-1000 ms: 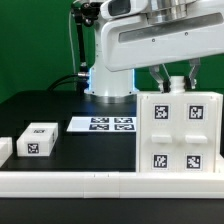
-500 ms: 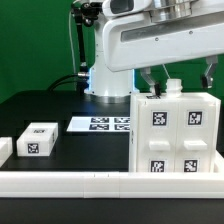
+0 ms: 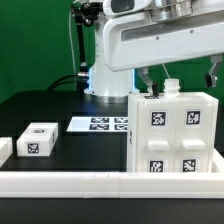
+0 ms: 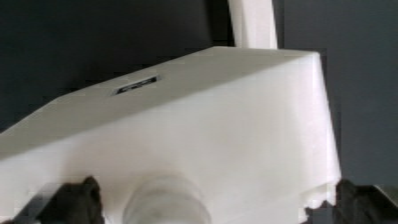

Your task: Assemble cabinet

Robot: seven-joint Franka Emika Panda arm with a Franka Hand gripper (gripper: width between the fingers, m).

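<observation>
Where jaws flank the round white piece atop the cabinet, contact is unclear.

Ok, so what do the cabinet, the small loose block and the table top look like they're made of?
The cabinet: looks like white moulded plastic, smooth and matte, with rounded edges; its square tags seem printed stickers. The small loose block: likely the same white plastic, one tag on its face. The table top: a black, dull surface, no glare; cloth or mat, I cannot tell which.
</observation>
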